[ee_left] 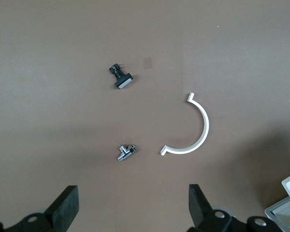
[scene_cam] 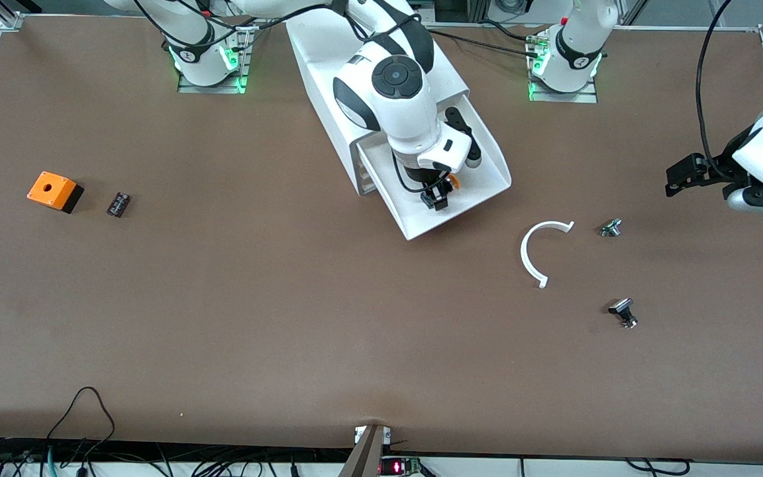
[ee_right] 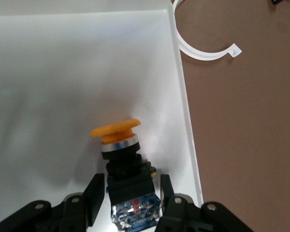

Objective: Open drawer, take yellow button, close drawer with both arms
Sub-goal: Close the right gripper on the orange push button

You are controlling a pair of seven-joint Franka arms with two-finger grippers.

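The orange-capped button (ee_right: 121,145) sits in the pulled-out top drawer (scene_cam: 481,189), between the right gripper's closing fingers, not yet gripped. Lifting out and closing remain. The left gripper (ee_left: 133,205) waits over the counter (scene_cam: 289,318), fingers spread.

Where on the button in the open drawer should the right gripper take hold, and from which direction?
On the black body below the orange cap. The button lies on its side on the floor of the drawer, and the body offers flat flanks while the cap is round and overhangs. Come from the body's tail end, as the right gripper already does, fingers either side of the body.
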